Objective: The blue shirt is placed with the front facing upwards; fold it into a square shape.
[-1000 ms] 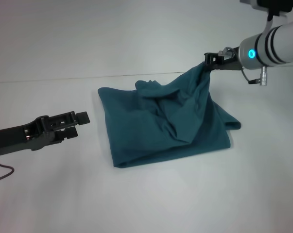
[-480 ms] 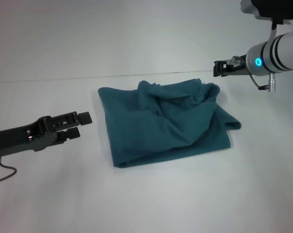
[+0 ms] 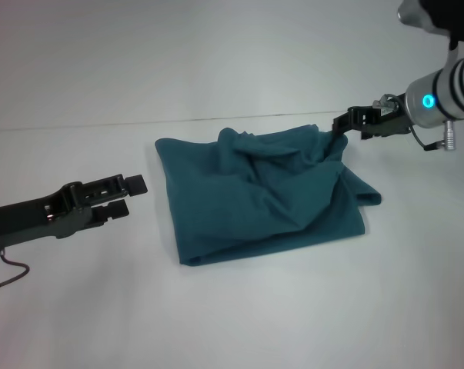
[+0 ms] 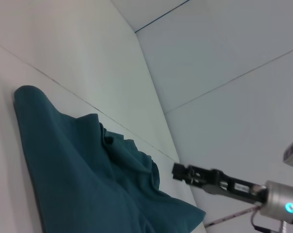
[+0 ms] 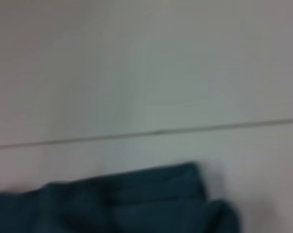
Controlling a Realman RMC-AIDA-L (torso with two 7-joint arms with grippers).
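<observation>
Bright, even, soft light with faint shadows; the right wrist view is blurred, the others sharp

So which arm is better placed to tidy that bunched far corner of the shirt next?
Probably the right: its claw hovers beside the shirt's rumpled far corner, while the left claw sits off the opposite edge.

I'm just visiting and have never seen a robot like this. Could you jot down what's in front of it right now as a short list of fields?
Surface: plain white table
Item: teal-blue cotton shirt, lying in a rumpled, roughly square heap, not flat
Lettering on shirt: not visible
Left gripper: well above the table, beside the shirt's edge, not touching it, holding nothing
Right gripper: at the shirt's far corner; contact cannot be told
Fold: unfinished, upper layer bunched and creased
</observation>
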